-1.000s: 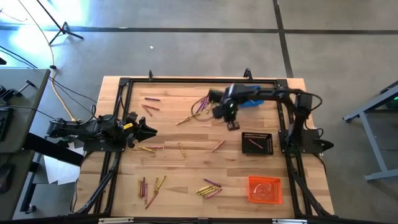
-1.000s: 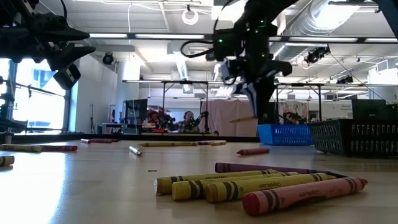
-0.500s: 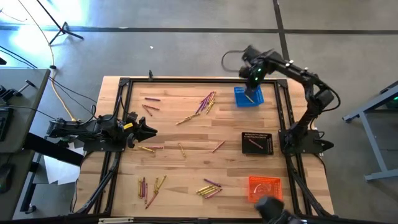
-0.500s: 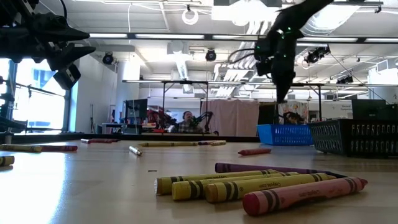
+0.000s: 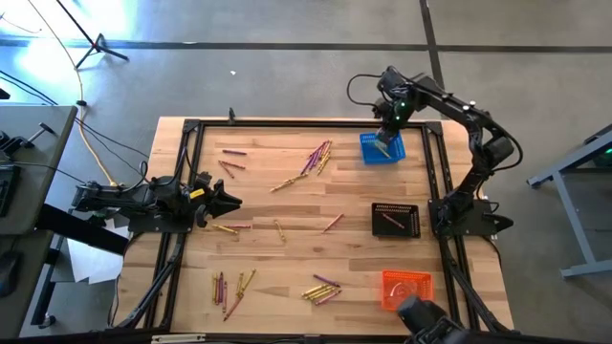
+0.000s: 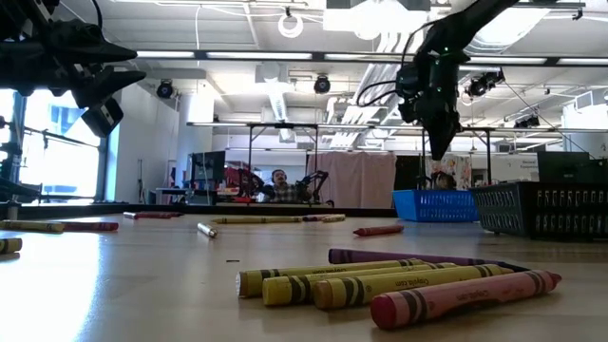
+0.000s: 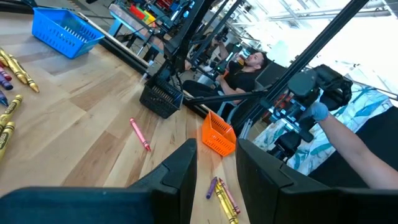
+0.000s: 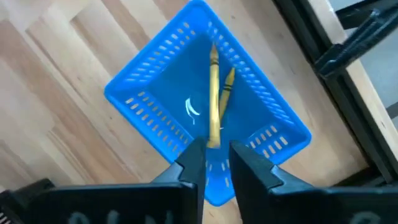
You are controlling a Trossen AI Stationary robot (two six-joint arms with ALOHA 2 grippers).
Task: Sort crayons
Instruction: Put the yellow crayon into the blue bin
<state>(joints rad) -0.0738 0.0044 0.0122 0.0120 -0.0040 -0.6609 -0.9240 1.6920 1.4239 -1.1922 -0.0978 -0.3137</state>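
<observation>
Many crayons lie loose on the wooden table, in a purple and yellow bunch [image 5: 317, 156] at the far middle and in bunches near the front [image 5: 322, 290] [image 6: 399, 285]. My right gripper [image 8: 216, 158] hangs over the blue basket [image 5: 382, 148] at the far right, pointing down, fingers apart. A yellow crayon [image 8: 213, 93] reaches from between its fingertips into the basket. A second yellow crayon [image 8: 227, 84] lies beside it on the basket floor. My left gripper [image 7: 217, 165] waits at the table's left side [image 5: 228, 201], level and open, with nothing between its fingers. My right gripper comes from above over the blue basket. The yellow crayon's near end [image 8: 213, 142] stands between the two fingertips, with a gap showing on one side. I cannot tell whether a finger touches it.
A black basket [image 5: 395, 219] with a red crayon in it stands by the right rail. An orange basket [image 5: 407, 290] sits at the near right, and a person [image 5: 426, 320] leans in right beside it. Black frame rails [image 5: 438, 172] border the table.
My right gripper has swung from over the table's middle toward the far right corner, carrying a yellow crayon, and has risen a little. It now hangs over the blue basket. A person has come in at the near edge by the orange basket.
</observation>
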